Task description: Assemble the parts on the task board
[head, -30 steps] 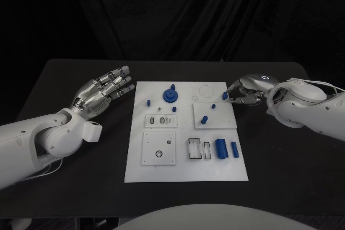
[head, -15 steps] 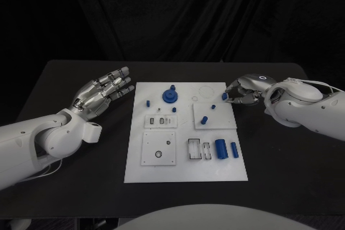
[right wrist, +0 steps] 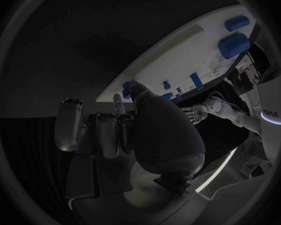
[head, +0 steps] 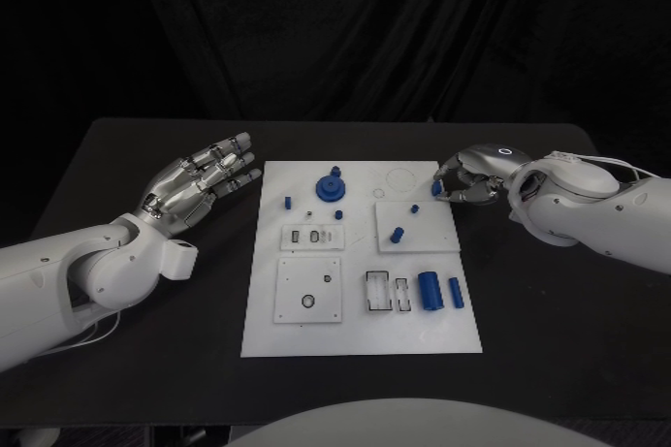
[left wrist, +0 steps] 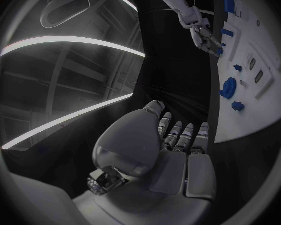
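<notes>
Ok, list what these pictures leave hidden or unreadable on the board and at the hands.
- Right hand, head view: a small blue part sits at its fingertips; its own fingers hide whether it is pinched or merely touched.
- Right wrist view: the thumb covers that contact.
- Task board, head view: small holes and pegs too tiny to read.
- Left wrist view: the circle's rim cuts off the board.

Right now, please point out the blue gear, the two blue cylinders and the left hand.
blue gear [head: 332, 186]: head view, its round top face.
two blue cylinders [head: 431, 290]: head view, middle of the larger one.
left hand [head: 196, 183]: head view, its palm.
</notes>
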{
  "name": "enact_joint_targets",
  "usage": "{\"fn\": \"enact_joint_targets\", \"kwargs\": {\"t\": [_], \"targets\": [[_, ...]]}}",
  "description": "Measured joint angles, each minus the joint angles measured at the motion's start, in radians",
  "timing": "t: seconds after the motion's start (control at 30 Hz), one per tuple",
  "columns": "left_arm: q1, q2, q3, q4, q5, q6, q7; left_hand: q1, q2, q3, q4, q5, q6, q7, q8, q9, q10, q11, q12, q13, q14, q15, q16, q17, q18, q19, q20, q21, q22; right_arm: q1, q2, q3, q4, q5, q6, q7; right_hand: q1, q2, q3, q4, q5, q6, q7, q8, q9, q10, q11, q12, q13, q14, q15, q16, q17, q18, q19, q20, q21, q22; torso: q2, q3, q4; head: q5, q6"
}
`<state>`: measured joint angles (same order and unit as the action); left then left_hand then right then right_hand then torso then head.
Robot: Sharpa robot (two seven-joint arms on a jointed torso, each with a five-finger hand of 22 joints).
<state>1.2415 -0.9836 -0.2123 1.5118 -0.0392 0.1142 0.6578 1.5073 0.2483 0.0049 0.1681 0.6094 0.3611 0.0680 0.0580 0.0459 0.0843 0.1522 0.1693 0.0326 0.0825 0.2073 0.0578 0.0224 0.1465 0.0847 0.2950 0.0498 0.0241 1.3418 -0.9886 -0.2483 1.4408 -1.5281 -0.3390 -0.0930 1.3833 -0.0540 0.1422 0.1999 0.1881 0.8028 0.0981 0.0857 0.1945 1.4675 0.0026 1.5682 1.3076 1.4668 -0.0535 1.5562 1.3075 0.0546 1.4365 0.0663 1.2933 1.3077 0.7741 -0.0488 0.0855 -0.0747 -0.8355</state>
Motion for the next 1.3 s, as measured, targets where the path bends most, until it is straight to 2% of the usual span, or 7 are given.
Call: {"fn": "enact_joint_targets", "kwargs": {"t": [0.3, 0.53, 0.67, 0.97, 1.3], "targets": [[-0.003, 0.004, 0.0, -0.003, 0.0, 0.003, -0.002, 0.0, 0.0, 0.0, 0.0, 0.0, 0.0, 0.0, 0.0, 0.0, 0.0, 0.0, 0.0, 0.0, 0.0, 0.0, 0.0, 0.0, 0.0, 0.0, 0.0, 0.0, 0.0, 0.0, 0.007, 0.0, -0.004, 0.0, 0.001, 0.0, 0.0, 0.0, -0.005, 0.001, -0.004, 0.024, -0.004, 0.024, 0.017, 0.0, 0.0, 0.0, 0.0, 0.0, 0.0, 0.0, 0.0, 0.0, 0.0, 0.0, -0.004, 0.0, 0.0, 0.0001, 0.0, -0.001, -0.006], [-0.005, 0.005, 0.0, -0.005, 0.0, 0.005, -0.003, 0.0, 0.0, 0.0, 0.0, 0.0, 0.0, 0.0, 0.0, 0.0, 0.0, 0.0, 0.0, 0.0, 0.0, 0.0, 0.0, 0.0, 0.0, 0.0, 0.0, 0.0, 0.0, 0.0, 0.009, 0.0, -0.004, 0.0, 0.002, 0.0, 0.0, 0.0, -0.012, -0.001, -0.008, 0.063, -0.006, 0.071, 0.052, 0.0, 0.0, 0.0, 0.0, 0.0, 0.0, 0.0, 0.0, 0.0, -0.004, -0.004, -0.004, 0.0, 0.0, 0.0001, -0.0002, -0.002, -0.011], [-0.006, 0.005, 0.0, -0.006, 0.0, 0.006, -0.004, 0.0, 0.0, 0.0, 0.0, 0.0, 0.0, 0.0, 0.0, 0.0, 0.0, 0.0, 0.0, 0.0, 0.0, 0.0, 0.0, 0.0, 0.0, 0.0, 0.0, 0.0, 0.0, 0.0, 0.009, 0.0, -0.004, 0.0, 0.002, 0.0, 0.003, 0.003, -0.018, -0.007, -0.008, 0.067, -0.011, 0.113, 0.083, 0.0, 0.0, 0.0, 0.0, 0.0, 0.0, 0.0, 0.0, 0.0, -0.004, -0.004, -0.008, 0.0, 0.0, 0.0003, -0.0003, -0.002, -0.013], [-0.009, 0.007, 0.0, -0.008, 0.0, 0.008, -0.005, 0.0, 0.0, 0.0, 0.0, 0.0, 0.0, 0.0, 0.0, 0.0, 0.0, 0.0, 0.0, 0.0, 0.0, 0.0, 0.0, 0.0, 0.0, 0.0, 0.0, 0.0, 0.0, 0.0, 0.016, 0.0, -0.006, 0.0, 0.002, 0.0, 0.005, 0.005, -0.024, -0.007, -0.008, 0.067, -0.011, 0.132, 0.102, 0.0, 0.0, 0.0, 0.0, 0.0, 0.0, 0.0, 0.0, 0.0, -0.004, -0.004, -0.008, 0.0, 0.0, 0.0005, -0.0005, -0.002, -0.015], [-0.012, 0.007, 0.0, -0.009, 0.0, 0.009, -0.006, 0.0, 0.0, 0.0, 0.0, 0.0, 0.0, 0.0, 0.0, 0.0, -0.004, -0.004, 0.0, 0.0, 0.0, 0.0, 0.0, 0.0, 0.0, 0.0, 0.0, 0.0, 0.0, 0.0, 0.024, 0.0, -0.011, 0.0, 0.005, -0.001, 0.009, 0.009, -0.026, -0.01, 0.032, 0.037, -0.011, 0.164, 0.13, 0.0, 0.0, 0.0, 0.0, 0.0, 0.0, -0.004, 0.0, 0.0, -0.004, -0.004, -0.016, 0.0, 0.0, 0.0004, -0.0008, -0.002, -0.018]]}}
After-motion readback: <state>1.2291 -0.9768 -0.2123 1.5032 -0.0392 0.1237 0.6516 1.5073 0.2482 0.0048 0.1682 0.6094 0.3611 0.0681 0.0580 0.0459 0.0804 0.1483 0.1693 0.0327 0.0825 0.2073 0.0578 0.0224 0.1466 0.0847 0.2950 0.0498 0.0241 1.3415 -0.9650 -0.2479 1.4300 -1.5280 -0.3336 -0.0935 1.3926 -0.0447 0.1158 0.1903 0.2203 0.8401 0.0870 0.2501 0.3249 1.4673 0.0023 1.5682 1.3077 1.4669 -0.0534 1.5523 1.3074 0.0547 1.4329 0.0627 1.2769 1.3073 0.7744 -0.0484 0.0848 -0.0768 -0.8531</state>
